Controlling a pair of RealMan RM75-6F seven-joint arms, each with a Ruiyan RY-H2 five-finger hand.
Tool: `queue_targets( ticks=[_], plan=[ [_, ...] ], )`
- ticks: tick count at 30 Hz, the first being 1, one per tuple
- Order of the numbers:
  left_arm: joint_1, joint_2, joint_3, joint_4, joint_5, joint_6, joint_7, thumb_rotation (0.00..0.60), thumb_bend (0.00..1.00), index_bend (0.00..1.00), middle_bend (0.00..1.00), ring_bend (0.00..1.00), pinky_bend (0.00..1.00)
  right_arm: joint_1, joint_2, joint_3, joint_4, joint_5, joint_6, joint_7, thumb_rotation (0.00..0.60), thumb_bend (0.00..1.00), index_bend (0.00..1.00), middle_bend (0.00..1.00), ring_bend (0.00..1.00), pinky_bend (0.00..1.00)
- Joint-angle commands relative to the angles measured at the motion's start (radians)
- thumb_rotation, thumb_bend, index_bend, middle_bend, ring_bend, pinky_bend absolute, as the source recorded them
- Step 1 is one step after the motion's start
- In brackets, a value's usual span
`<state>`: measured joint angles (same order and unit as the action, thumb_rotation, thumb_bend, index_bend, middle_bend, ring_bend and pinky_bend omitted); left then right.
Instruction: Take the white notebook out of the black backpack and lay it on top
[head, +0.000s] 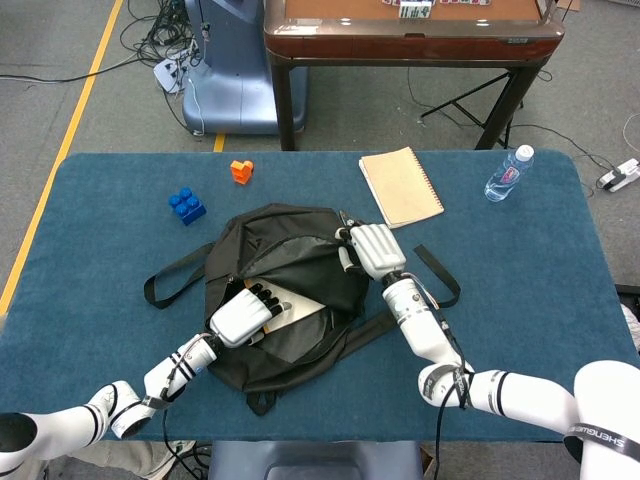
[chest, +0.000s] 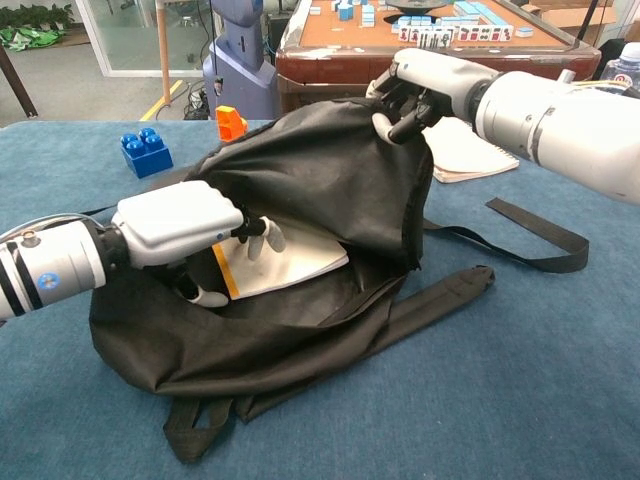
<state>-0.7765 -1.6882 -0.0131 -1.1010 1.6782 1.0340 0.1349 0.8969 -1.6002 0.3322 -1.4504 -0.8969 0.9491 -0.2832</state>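
one black backpack (head: 300, 262) lies open near the middle of a blue table (head: 520, 300). around it are one tan spiral notebook (head: 400, 186) at 1 o'clock from the bag, one clear water bottle (head: 509, 173) at 2 o'clock near the far right edge, one blue block (head: 187, 205) at 10 o'clock, and one small orange block (head: 241, 171) at 11 o'clock. two robot hands are at the bag.

the white notebook (chest: 285, 258) is a thin, flat book with a pale cover and an orange strip along its left edge. it lies inside the backpack's open mouth, partly showing, with black fabric over its far side and under its near edge. in the head view only a pale wedge of it (head: 290, 308) shows in the opening.

the backpack is the only container here; the white notebook is the only thing seen in it. two straps trail out, one toward 9 o'clock and one toward 3 o'clock.

the left hand (chest: 180, 225) reaches into the opening from 7 o'clock. its fingers are curled down onto the notebook's left part, with a thumb showing below the edge; whether it truly grips the book cannot be told. the right hand (chest: 420, 85) is at the bag's far rim, at 1 o'clock, fingers closed on a fold of black fabric and holding the flap lifted.
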Motion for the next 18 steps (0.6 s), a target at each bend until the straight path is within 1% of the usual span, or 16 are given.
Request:
queue_targets(
  ticks=[1,10,18],
  plan=[
    [0.000,-0.002,0.003,0.003,-0.005,-0.003,0.006,0.600,0.15,0.30,0.39,0.34,0.32,-0.001,0.000,-0.002,0.000,0.000,-0.001,0.003,0.600,0.57,0.69,0.48,0.33,0.39],
    [-0.008,-0.019,0.003,0.014,-0.025,-0.018,0.013,0.600,0.15,0.30,0.39,0.34,0.32,-0.004,0.001,-0.007,0.002,-0.002,-0.003,0.013,0.600,0.57,0.69,0.48,0.33,0.39],
    [-0.016,-0.053,-0.033,0.012,-0.088,-0.044,0.007,0.600,0.15,0.31,0.39,0.34,0.32,-0.007,0.002,-0.008,0.005,-0.007,0.000,0.023,0.600,0.57,0.69,0.48,0.33,0.39]
  ],
)
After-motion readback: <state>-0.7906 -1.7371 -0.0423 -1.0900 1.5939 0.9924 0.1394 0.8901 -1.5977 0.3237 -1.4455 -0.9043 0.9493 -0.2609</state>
